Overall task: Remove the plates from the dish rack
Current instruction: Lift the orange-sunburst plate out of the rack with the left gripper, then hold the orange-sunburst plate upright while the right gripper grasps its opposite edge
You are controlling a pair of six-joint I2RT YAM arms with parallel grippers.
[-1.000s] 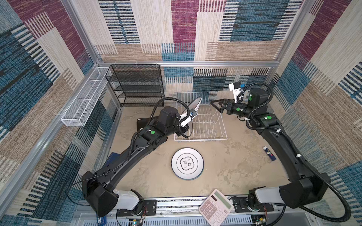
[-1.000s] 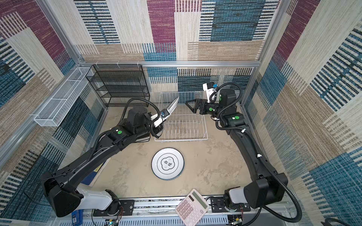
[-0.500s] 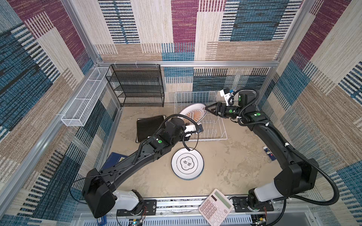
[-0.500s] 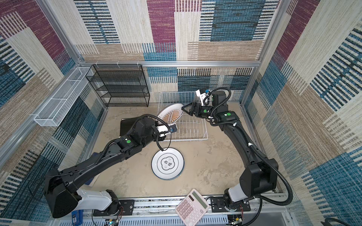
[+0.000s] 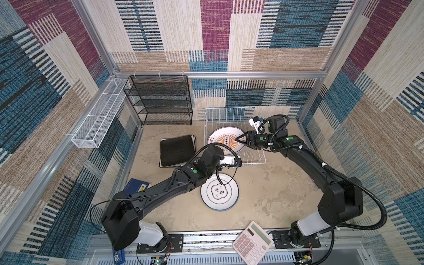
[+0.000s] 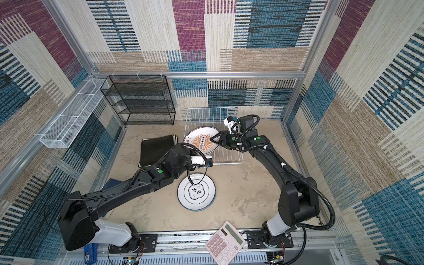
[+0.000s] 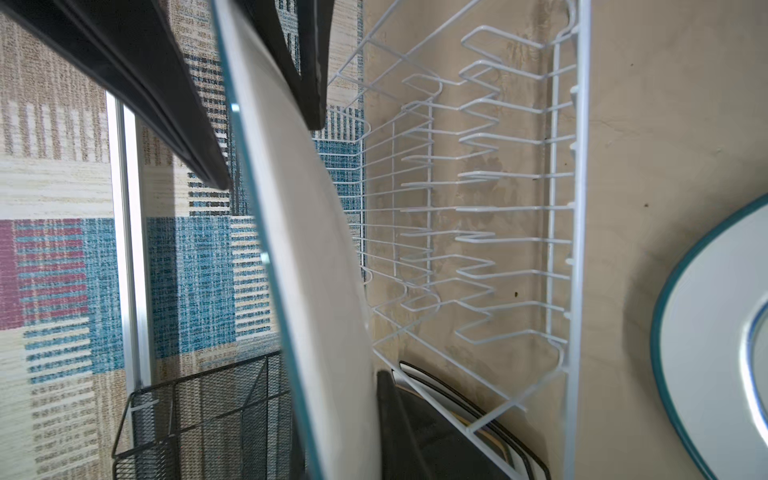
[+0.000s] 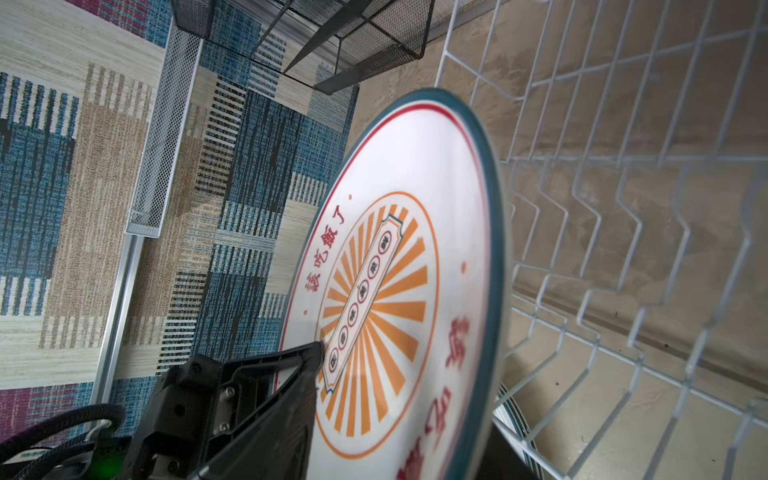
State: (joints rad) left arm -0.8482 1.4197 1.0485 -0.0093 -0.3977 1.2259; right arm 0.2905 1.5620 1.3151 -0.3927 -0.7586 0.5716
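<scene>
A round white plate (image 5: 226,140) with an orange sunburst face hangs tilted over the white wire dish rack (image 5: 257,158). My left gripper (image 7: 268,153) is shut on its near rim, one dark finger on each side. The right gripper (image 5: 238,138) straddles the right rim. One right finger (image 8: 291,374) lies along the printed face and the other is hidden behind the plate (image 8: 415,249). The rack's prongs (image 7: 478,208) stand bare. Another round plate (image 5: 219,191) with a teal rim lies flat in front of the rack. A black square plate (image 5: 176,151) tops a stack left of the rack.
A black mesh shelf (image 5: 160,101) stands at the back left, with a long white mesh basket (image 5: 98,119) on the left wall. A pink calculator (image 5: 252,243) lies on the front rail. A blue book (image 5: 137,187) lies under the left arm.
The left gripper brought the plate down from edge-on above the rack and tilted its face up. The right gripper moved in onto the right rim, and its jaws narrowed.
</scene>
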